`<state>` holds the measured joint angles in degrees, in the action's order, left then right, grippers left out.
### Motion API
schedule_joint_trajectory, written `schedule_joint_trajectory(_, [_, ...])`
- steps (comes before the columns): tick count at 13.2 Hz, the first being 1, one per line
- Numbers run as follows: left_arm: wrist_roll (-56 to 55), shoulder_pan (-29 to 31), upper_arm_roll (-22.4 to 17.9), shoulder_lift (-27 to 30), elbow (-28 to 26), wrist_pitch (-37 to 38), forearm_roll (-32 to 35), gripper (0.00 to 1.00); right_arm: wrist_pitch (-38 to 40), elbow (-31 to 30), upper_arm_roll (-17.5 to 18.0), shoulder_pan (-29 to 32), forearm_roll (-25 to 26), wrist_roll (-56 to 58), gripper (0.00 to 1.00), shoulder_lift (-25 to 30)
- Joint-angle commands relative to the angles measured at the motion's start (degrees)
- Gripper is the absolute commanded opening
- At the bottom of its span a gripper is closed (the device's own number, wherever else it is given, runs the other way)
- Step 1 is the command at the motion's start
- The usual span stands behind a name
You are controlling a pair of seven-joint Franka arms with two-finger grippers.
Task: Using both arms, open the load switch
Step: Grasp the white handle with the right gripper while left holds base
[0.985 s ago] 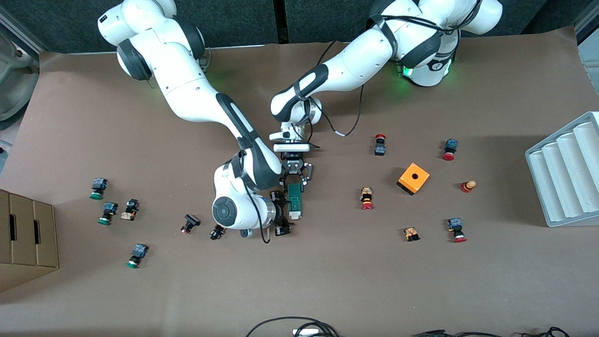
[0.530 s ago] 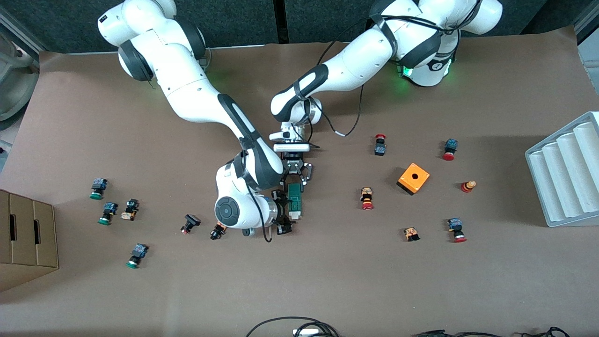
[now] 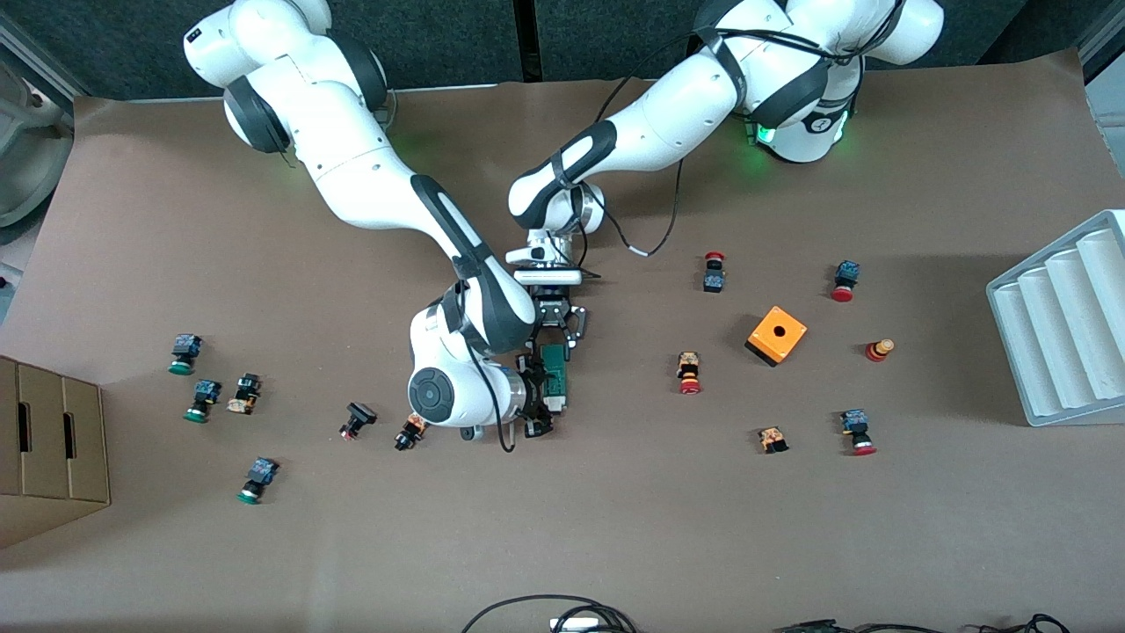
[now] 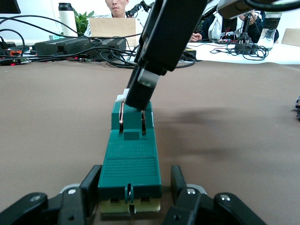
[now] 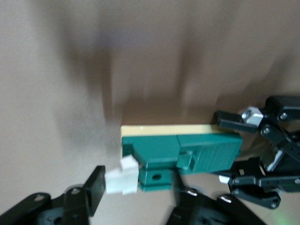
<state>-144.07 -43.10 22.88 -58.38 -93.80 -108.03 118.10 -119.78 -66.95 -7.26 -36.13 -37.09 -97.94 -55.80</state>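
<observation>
You have the load switch (image 3: 554,374) lying flat on the brown surface (image 3: 615,527) at the centre of the front frame, long axis running up and down the picture, with its white piece (image 3: 554,404) at the lower end.

Your left hand (image 3: 555,341) comes down from above the switch in that frame and is part open around the switch's upper end. In the left wrist view its fingers (image 4: 91,187) stand on either side of the green body (image 4: 131,159).

Your right hand (image 3: 534,396) is down at the switch's lower end, coming in from the side toward the right arm's end of the surface. Its fingers stand partly apart. In the right wrist view one finger (image 5: 96,187) touches the white piece (image 5: 121,177), and the other sits just beside the green body (image 5: 187,150). It has no firm hold on anything.

The orange cube (image 3: 776,335) sits well apart, toward the left arm's end, with small push buttons (image 3: 690,374) scattered around it.
</observation>
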Motion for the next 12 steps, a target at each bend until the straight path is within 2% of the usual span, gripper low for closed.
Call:
schedule_joint_trajectory(1, [-0.9, -0.8, -0.6, -1.3, 1.3, 0.4, 0.7, 0.65, 0.7, 1.8, -0.4, -0.8, -2.0, -0.4, 0.53, -1.7])
schedule_joint_trajectory(12, [-0.6, -0.8, -0.6, -1.1, 0.9, 0.4, 0.7, 0.64, 1.3, 0.6, -0.5, -0.7, -1.5, -0.3, 0.51, -0.2])
